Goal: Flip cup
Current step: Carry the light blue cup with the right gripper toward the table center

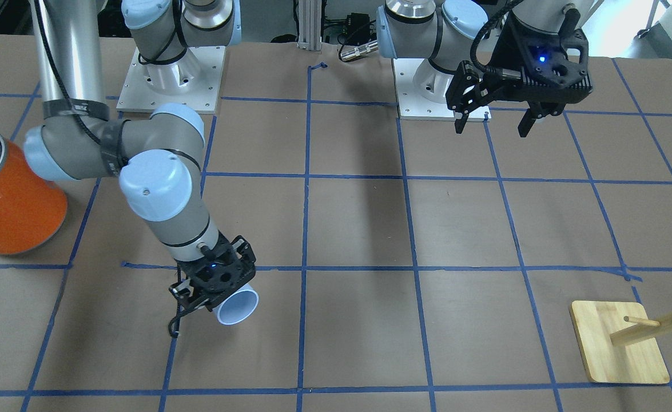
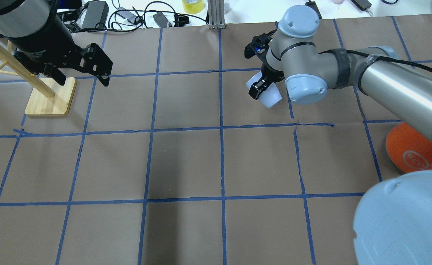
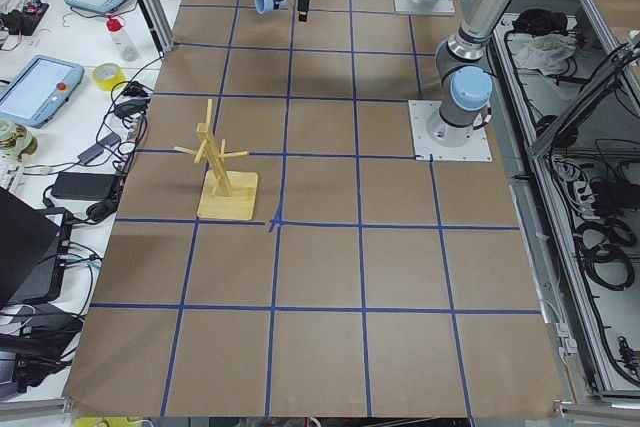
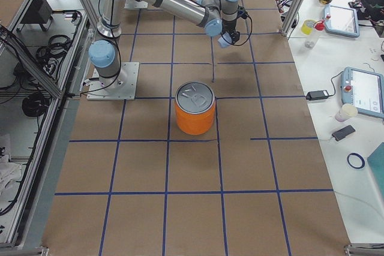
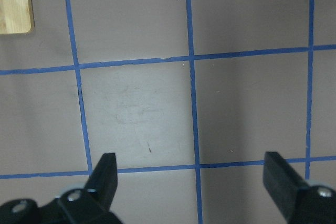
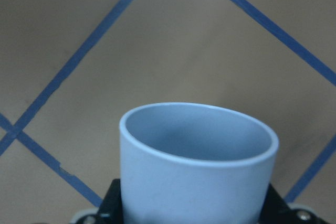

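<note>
The pale blue cup (image 1: 238, 307) is held in my right gripper (image 1: 210, 297), tipped on its side with its open rim pointing away from the robot, low over the table. It also shows in the overhead view (image 2: 269, 96) and fills the right wrist view (image 6: 197, 166), with the fingers (image 6: 113, 203) closed on its sides. My left gripper (image 1: 492, 130) is open and empty, held above the table near its base. The overhead view (image 2: 83, 80) and the left wrist view (image 5: 190, 163) show only bare table between its fingers.
A large orange can (image 1: 12, 200) with a silver top stands near my right arm's elbow, also seen in the overhead view (image 2: 414, 154). A wooden peg rack (image 1: 619, 343) on a square base stands on the left arm's side (image 2: 50, 97). Blue tape lines grid the brown table.
</note>
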Available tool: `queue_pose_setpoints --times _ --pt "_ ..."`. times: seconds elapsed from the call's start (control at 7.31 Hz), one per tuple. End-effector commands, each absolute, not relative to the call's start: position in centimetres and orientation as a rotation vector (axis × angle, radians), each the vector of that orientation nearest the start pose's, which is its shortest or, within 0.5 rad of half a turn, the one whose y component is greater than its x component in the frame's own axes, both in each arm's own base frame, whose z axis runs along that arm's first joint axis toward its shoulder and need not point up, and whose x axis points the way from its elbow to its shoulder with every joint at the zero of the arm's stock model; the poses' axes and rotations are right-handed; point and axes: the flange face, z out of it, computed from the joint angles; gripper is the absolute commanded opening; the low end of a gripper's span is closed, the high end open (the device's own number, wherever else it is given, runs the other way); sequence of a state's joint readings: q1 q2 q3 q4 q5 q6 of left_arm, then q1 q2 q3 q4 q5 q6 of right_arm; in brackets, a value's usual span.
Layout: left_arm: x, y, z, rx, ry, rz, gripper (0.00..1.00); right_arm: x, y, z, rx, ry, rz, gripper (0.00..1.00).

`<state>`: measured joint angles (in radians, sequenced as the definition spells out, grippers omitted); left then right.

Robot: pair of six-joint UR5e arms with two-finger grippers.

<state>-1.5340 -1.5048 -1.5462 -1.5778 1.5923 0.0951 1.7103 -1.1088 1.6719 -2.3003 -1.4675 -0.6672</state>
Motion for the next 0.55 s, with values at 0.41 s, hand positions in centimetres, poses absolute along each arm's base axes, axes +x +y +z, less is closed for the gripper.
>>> queue_pose_setpoints --times 0.41 --pt "-11.4 -47.5 53.1 0.089 3.111 -0.127 1.0 36.9 -56.1 21.9 -2.331 2.191 -0.371 0.6"
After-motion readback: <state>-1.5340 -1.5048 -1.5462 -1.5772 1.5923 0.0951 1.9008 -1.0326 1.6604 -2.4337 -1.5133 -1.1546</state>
